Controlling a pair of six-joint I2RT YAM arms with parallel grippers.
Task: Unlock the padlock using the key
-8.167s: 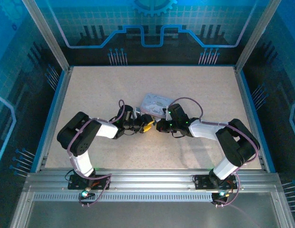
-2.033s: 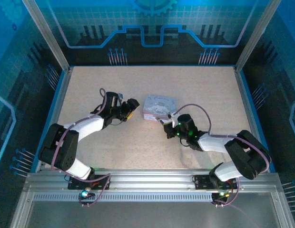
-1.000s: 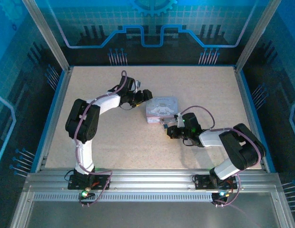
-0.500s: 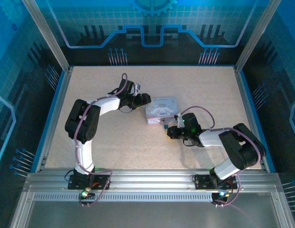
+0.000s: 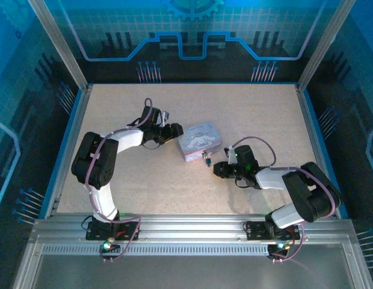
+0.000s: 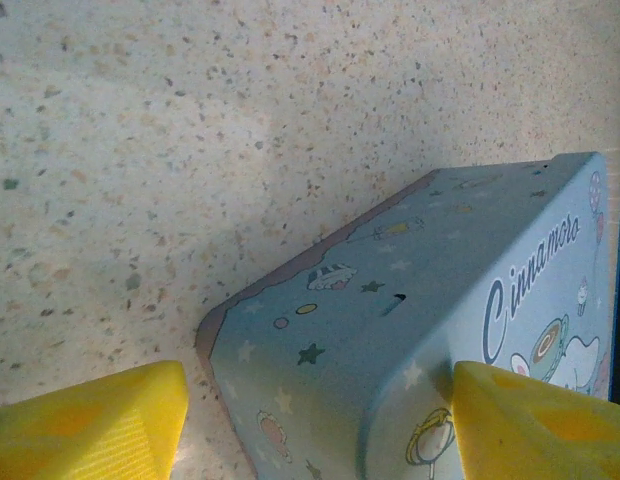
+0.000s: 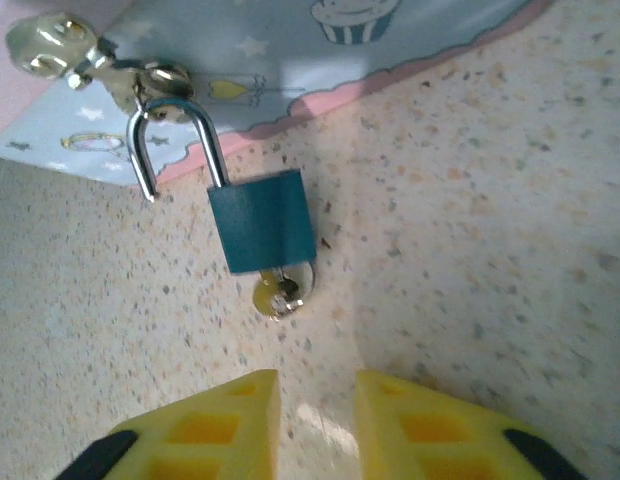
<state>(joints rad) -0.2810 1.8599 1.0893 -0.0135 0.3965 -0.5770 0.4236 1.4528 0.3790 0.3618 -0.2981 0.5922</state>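
- From the top external camera, the tin box (image 5: pixel 200 139) sits near the middle of the desk (image 5: pixel 265 114). The padlock (image 5: pixel 206 159) lies on the desk just off the tin's near edge. The left claw (image 5: pixel 170 133) is at the tin's left end. The right claw (image 5: pixel 216 169) lies low on the desk, near the padlock but apart from it.
- At the left wrist, the left claw (image 6: pixel 315 410) stands wide, one yellow finger (image 6: pixel 90 430) on either side of a corner of the tin box (image 6: pixel 390 330) (whether either pad presses the tin, I cannot tell).
- At the right wrist, the padlock (image 7: pixel 262 220) lies flat, its shackle (image 7: pixel 205 135) hooked through the tin's hasp (image 7: pixel 100 65). One shackle leg ends free beside the body. The key (image 7: pixel 280 292) sits in the padlock's bottom end. The right claw (image 7: pixel 317 420) is narrowly parted and holds nothing, short of the key.
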